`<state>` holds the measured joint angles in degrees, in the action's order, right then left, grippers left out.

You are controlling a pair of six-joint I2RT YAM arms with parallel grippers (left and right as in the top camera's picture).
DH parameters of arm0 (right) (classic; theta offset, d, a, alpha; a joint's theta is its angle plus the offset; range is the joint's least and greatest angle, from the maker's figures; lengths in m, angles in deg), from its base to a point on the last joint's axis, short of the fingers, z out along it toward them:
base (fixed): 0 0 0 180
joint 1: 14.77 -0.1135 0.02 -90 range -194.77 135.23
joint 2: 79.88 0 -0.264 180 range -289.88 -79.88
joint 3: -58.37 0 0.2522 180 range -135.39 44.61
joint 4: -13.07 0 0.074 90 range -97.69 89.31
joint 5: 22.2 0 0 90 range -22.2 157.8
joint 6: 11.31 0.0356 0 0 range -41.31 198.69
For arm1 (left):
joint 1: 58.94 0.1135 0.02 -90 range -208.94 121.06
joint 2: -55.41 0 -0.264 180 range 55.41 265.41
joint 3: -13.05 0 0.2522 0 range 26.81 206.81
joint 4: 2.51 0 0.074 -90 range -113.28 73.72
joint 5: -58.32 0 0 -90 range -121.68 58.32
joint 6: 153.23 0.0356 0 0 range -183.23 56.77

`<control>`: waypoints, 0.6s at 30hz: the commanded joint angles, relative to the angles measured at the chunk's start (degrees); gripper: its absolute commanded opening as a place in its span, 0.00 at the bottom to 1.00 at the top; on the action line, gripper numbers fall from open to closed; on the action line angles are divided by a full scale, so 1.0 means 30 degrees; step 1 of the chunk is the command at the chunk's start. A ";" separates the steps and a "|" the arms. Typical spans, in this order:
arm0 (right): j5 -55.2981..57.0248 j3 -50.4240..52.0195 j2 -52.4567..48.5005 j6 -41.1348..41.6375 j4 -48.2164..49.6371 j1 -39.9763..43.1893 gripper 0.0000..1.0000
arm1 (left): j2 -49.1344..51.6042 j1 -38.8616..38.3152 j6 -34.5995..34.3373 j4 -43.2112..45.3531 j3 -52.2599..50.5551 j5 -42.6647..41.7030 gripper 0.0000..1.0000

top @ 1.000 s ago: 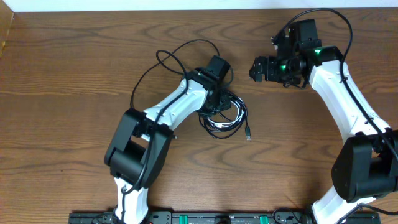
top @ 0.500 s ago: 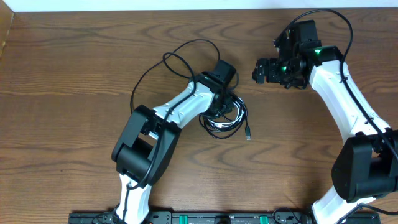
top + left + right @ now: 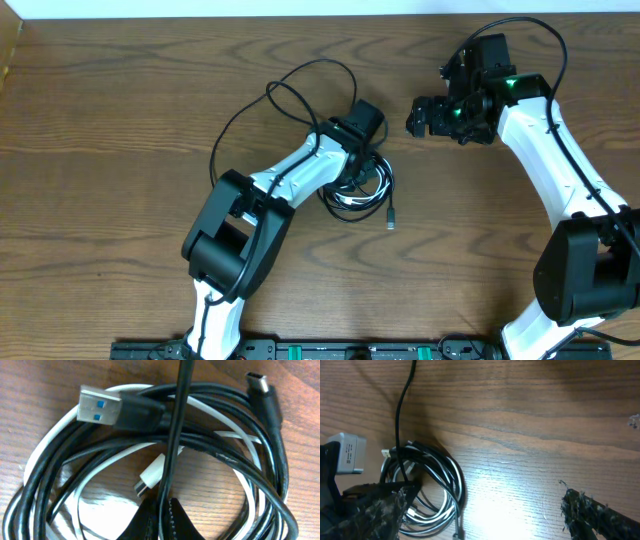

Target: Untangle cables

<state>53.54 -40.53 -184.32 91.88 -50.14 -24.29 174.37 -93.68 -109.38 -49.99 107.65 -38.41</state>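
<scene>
The cables lie in one tangled coil (image 3: 362,192) in the middle of the table. In the left wrist view the black cable (image 3: 235,457) loops round the white cable (image 3: 47,447). The black cable's blue-tongued flat plug (image 3: 100,407) lies on top, and a small plug (image 3: 257,382) is at the upper right. The white cable's plug (image 3: 150,477) rests inside the coil. My left gripper (image 3: 161,519) (image 3: 352,168) is over the coil, shut on one black strand (image 3: 172,445) that runs up between its fingers. My right gripper (image 3: 418,113) (image 3: 484,505) stands open, above bare wood to the coil's upper right.
A thin black wire (image 3: 290,80) arcs from the left arm across the table behind the coil. One loose black plug end (image 3: 391,222) sticks out of the coil toward the front. The white wall edge (image 3: 320,8) runs along the far side.
My left gripper has closed on the black strand and its wrist has shifted slightly right. The loose plug end has slid a little left. The right arm has barely moved.
</scene>
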 commanded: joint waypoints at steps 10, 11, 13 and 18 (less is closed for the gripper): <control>-0.6346 -0.0299 0.0401 -0.2747 0.0998 0.0226 0.96 | -0.8000 0.2310 0.4452 -0.2164 0.1086 -0.1129 0.07; -0.7351 -0.0299 0.0401 -0.2914 0.1333 0.0211 0.95 | -0.8670 0.2310 0.4459 -0.2171 0.1086 -0.1122 0.07; -0.9092 -0.0299 0.0408 -0.3016 0.2084 0.0153 0.95 | -0.9646 0.2310 0.4459 -0.2171 0.1086 -0.1107 0.07; -1.2174 -0.0299 0.0408 -0.2594 0.3861 0.0138 0.91 | -1.0768 0.2331 0.4459 -0.2149 0.1086 -0.1013 0.07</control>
<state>27.77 -40.53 -184.32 84.55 -40.02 -24.31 142.13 -86.79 -97.23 -56.35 110.54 -40.92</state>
